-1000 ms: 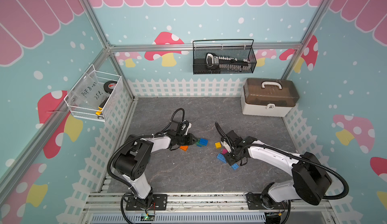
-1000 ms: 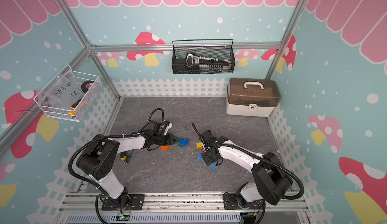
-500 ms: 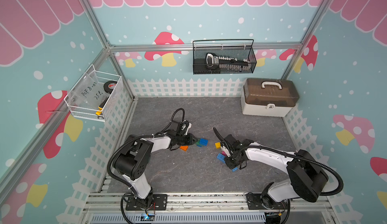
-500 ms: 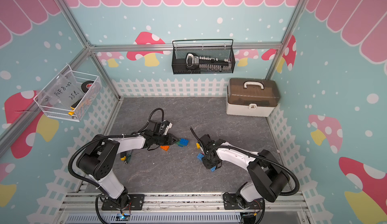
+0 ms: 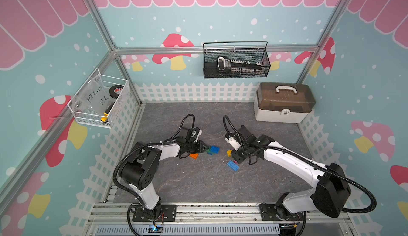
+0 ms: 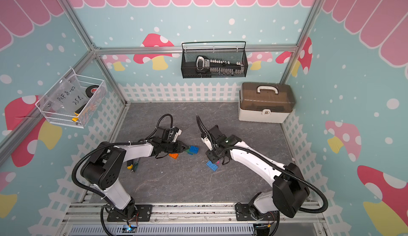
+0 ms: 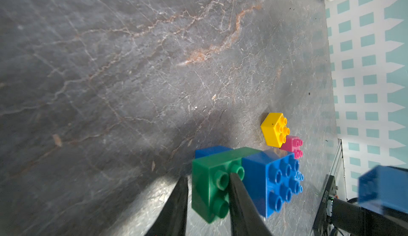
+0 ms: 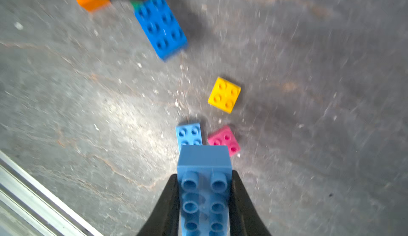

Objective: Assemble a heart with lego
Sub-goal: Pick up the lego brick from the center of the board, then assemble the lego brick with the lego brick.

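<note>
Grey mat [image 5: 198,184], scattered lego [image 5: 233,165], basket [image 5: 88,118] holding tape roll [image 5: 116,89]

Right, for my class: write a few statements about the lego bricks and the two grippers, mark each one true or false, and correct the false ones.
1. The right gripper is closed on a light blue brick. True.
2. The yellow brick is stacked on the pink brick. False: both lie on the table, apart from each other.
3. The left gripper grips a green brick that is joined to a blue brick. True.
4. The orange brick sits inside the wire basket on the wall. False: it lies on the table, close to the left gripper.
</note>
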{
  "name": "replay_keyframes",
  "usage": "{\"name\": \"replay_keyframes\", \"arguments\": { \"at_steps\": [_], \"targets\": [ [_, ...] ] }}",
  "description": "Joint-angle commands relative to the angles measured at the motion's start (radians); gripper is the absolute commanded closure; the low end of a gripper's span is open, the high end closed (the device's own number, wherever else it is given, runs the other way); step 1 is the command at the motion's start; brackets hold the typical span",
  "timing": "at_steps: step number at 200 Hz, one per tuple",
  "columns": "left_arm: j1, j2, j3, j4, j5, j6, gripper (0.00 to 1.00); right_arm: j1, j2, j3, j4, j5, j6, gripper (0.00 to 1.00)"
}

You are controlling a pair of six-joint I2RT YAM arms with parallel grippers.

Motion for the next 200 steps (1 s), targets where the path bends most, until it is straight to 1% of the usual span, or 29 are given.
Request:
{"name": "replay_keyframes", "arguments": {
  "at_steps": [1, 33, 54, 79, 128, 200],
  "targets": [
    [-0.007, -0.009, 0.008, -0.054, -0.025, 0.032, 0.7, -0.003, 0.09, 0.09, 0.012, -0.103, -0.204, 0.79],
    [-0.007, -0.003, 0.011, -0.057, -0.026, 0.038, 0.71, -0.005, 0.238, 0.231, 0.007, -0.132, -0.326, 0.8],
    [-0.007, 0.003, 0.015, -0.06, -0.027, 0.044, 0.72, -0.005, 0.327, 0.313, -0.015, -0.165, -0.372, 0.8],
    [-0.007, 0.009, 0.022, -0.062, -0.021, 0.048, 0.74, -0.005, 0.405, 0.372, -0.04, -0.19, -0.409, 0.8],
    [-0.007, 0.012, 0.022, -0.06, -0.018, 0.05, 0.75, -0.001, 0.461, 0.422, -0.068, -0.226, -0.429, 0.8],
    [-0.008, 0.012, 0.022, -0.06, -0.018, 0.053, 0.75, 0.011, 0.546, 0.458, -0.097, -0.198, -0.43, 0.8]
  ]
}}
